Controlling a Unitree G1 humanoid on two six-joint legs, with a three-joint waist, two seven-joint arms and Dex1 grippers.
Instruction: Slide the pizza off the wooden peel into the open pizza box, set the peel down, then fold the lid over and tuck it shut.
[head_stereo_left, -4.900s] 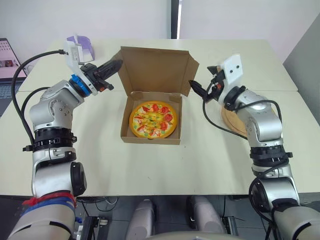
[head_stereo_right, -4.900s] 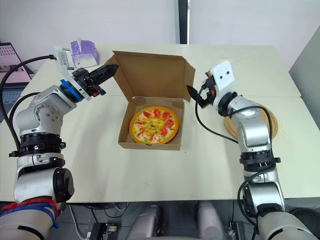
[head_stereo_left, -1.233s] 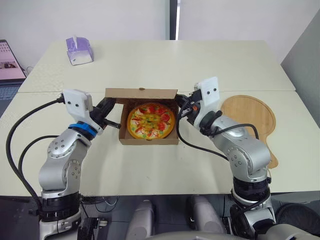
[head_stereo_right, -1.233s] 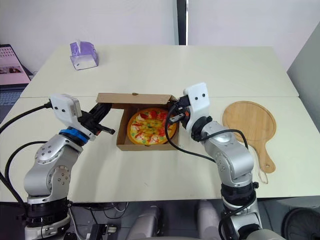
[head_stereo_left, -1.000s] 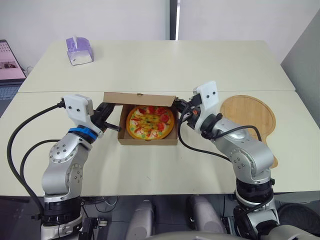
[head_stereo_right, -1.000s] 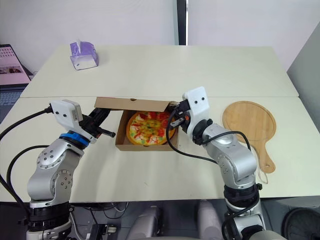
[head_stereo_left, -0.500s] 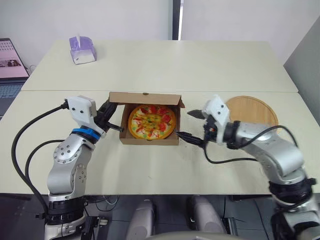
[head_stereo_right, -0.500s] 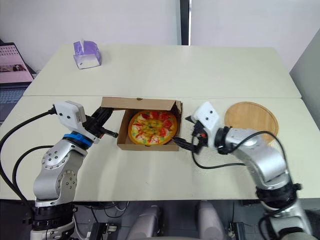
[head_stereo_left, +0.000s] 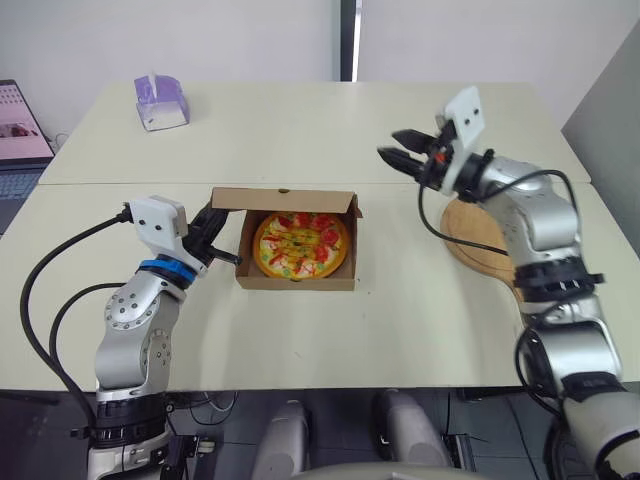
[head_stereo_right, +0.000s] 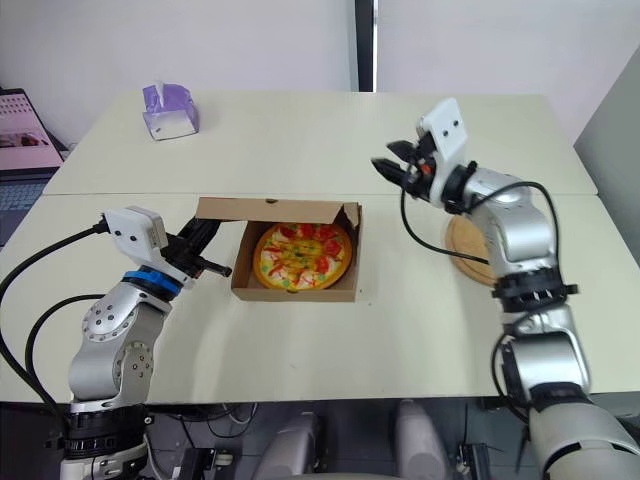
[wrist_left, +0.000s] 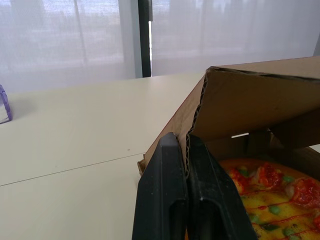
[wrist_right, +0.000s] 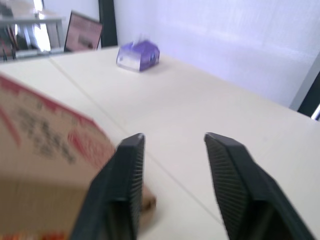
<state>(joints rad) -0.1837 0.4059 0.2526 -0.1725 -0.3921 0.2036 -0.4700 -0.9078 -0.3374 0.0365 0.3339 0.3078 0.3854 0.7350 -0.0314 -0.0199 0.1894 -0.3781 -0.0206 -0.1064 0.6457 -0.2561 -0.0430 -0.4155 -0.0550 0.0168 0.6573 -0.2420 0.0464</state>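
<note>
The brown pizza box (head_stereo_left: 297, 282) sits mid-table with the pizza (head_stereo_left: 300, 243) inside. Its lid (head_stereo_left: 285, 198) hangs half lowered over the back of the box. My left gripper (head_stereo_left: 218, 212) is at the box's left side, shut on the lid's corrugated edge (wrist_left: 197, 112), which runs between its fingers (wrist_left: 165, 190). My right gripper (head_stereo_left: 388, 145) is raised behind and to the right of the box, open, with nothing between its fingers (wrist_right: 127, 175). The round wooden peel (head_stereo_left: 488, 238) lies flat on the table to the right, partly hidden by my right arm.
A purple tissue box (head_stereo_left: 160, 100) stands at the table's far left corner. A laptop (head_stereo_left: 18, 130) sits beyond the left edge. A seam runs across the table just behind the pizza box.
My right gripper has left the box's right side, swung low past the front corner, then risen behind and right of the box. The left gripper has kept its hold on the lid.
</note>
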